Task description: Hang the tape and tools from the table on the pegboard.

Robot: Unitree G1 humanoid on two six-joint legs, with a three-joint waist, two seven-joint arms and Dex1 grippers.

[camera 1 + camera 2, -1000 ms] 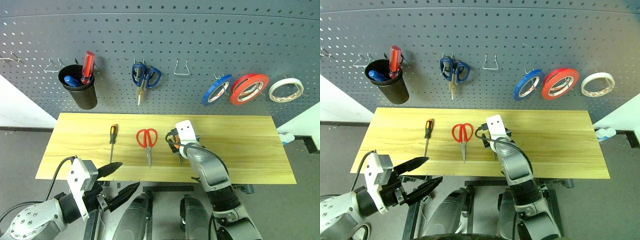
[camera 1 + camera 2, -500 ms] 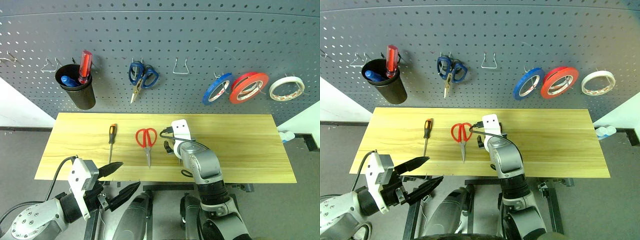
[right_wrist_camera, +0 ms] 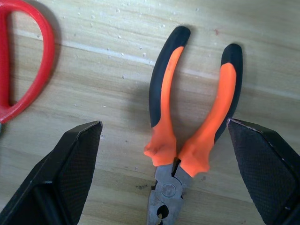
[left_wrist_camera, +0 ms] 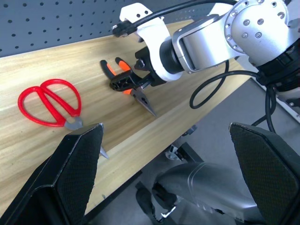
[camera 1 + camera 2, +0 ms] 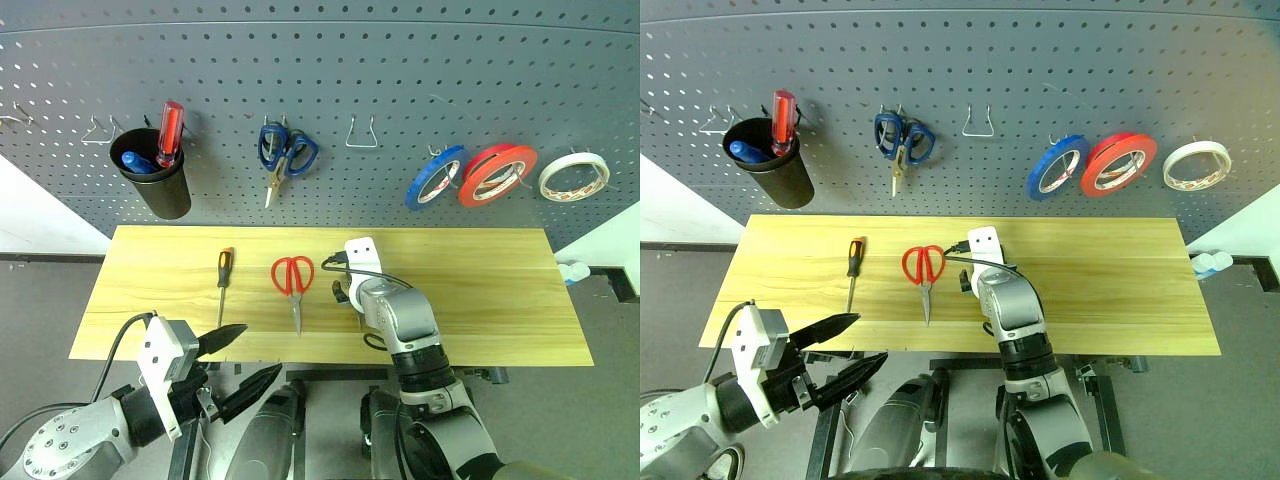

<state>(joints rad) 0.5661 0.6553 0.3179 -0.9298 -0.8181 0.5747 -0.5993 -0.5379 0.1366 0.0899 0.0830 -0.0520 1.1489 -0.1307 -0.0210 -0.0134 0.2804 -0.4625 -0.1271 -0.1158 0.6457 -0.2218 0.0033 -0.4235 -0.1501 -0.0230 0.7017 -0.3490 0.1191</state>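
The left wrist view shows the pliers' jaw tips.

black cup, blue scissors, blue roll

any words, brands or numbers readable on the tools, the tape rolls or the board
None can be read.
pliers: orange-and-black handles, no marking visible.
red-handled scissors: no text visible.
screwdriver: too small to tell.
red tape, blue tape, whitish roll: any print too small to read.
black cup and pegboard: no label or sign.
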